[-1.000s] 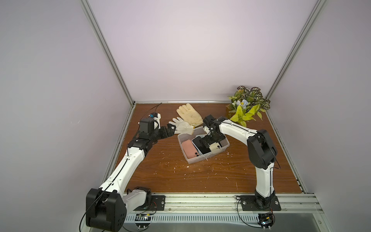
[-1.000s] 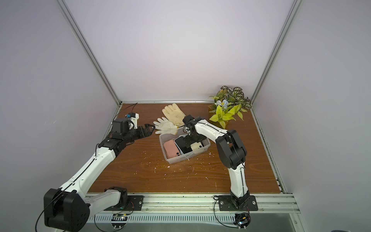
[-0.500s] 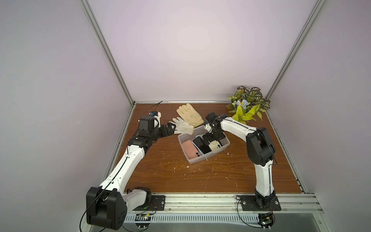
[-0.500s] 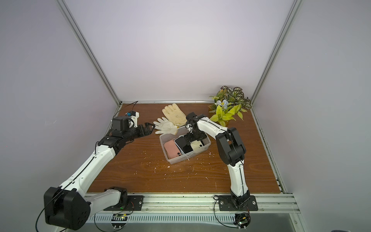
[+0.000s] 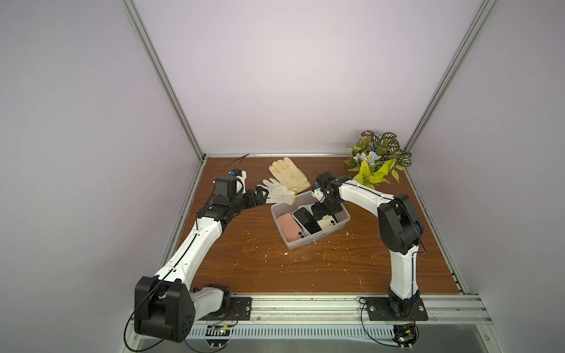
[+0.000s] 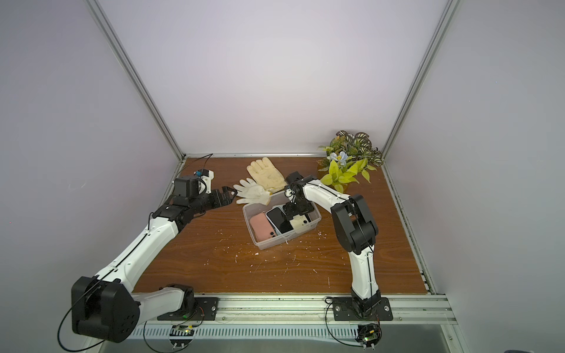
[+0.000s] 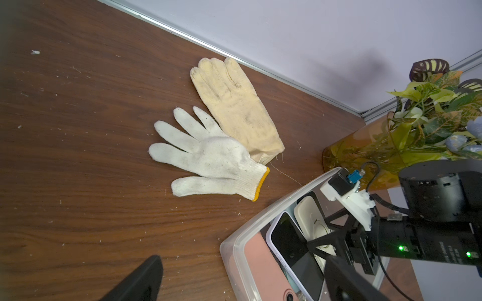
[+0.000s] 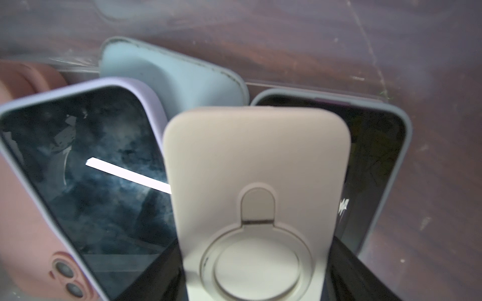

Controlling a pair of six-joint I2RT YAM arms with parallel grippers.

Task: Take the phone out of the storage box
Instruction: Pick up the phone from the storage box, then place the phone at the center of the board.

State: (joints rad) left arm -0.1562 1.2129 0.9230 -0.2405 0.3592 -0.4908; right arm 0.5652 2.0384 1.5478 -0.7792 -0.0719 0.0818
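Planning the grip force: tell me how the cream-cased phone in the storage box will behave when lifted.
The cream-cased phone looks like a rigid slab, so it should not flex. Its matte case probably grips well. It sits crowded against the lavender-cased phone, so lifting may nudge that one. Its ring stand could snag.

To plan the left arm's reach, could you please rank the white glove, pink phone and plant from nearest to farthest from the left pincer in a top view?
1. white glove, just beside the left pincer.
2. pink phone, inside the storage box.
3. plant, at the far back corner.
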